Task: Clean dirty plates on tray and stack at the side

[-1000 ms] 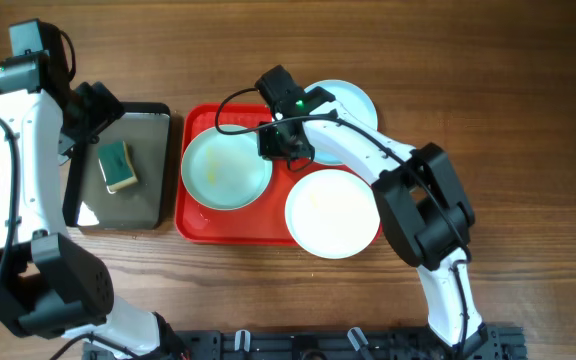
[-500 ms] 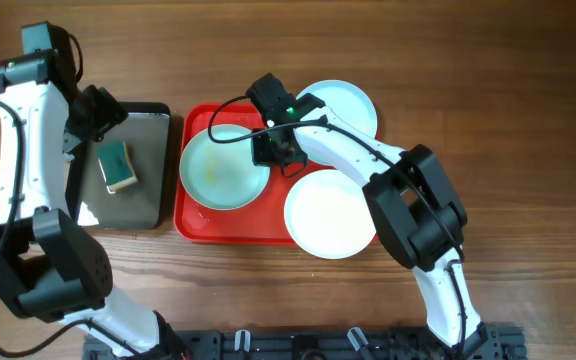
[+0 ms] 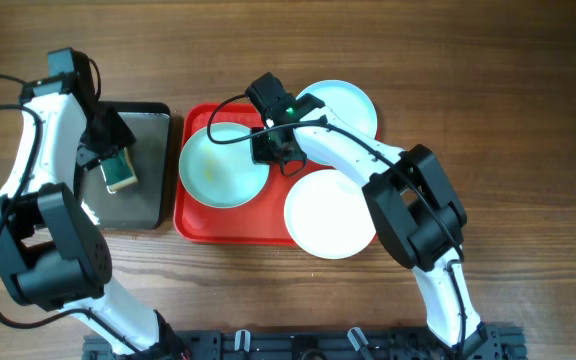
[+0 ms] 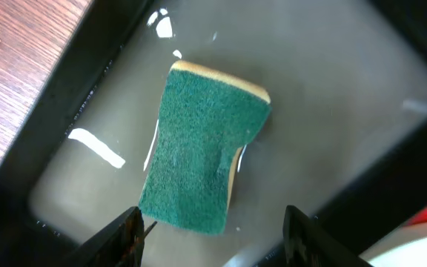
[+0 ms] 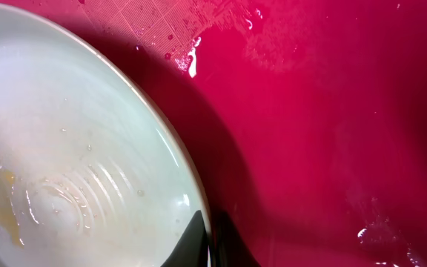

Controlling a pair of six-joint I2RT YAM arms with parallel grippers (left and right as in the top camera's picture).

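On the red tray (image 3: 236, 226) lies a pale mint plate (image 3: 220, 168) with yellowish smears. My right gripper (image 3: 271, 150) is shut on its right rim; in the right wrist view the fingertips (image 5: 207, 241) pinch the plate's edge (image 5: 73, 148) over the wet red tray (image 5: 332, 111). A second plate (image 3: 343, 105) sits at the tray's back right corner. A white plate (image 3: 330, 212) overlaps the tray's front right edge. My left gripper (image 3: 108, 152) hangs open over the green sponge (image 3: 120, 173). In the left wrist view the sponge (image 4: 202, 152) lies just ahead of the gripper (image 4: 213, 241), touching neither finger.
The sponge lies in a dark grey metal pan (image 3: 150, 135) holding shallow water, left of the tray. The pan's black rim (image 4: 65, 111) borders bare wooden tabletop (image 3: 488, 80). A black rail runs along the table's front edge (image 3: 298, 345).
My left gripper has come down and in over the sponge, its jaws narrowing. My right gripper shifted slightly left and closed on the mint plate's rim.
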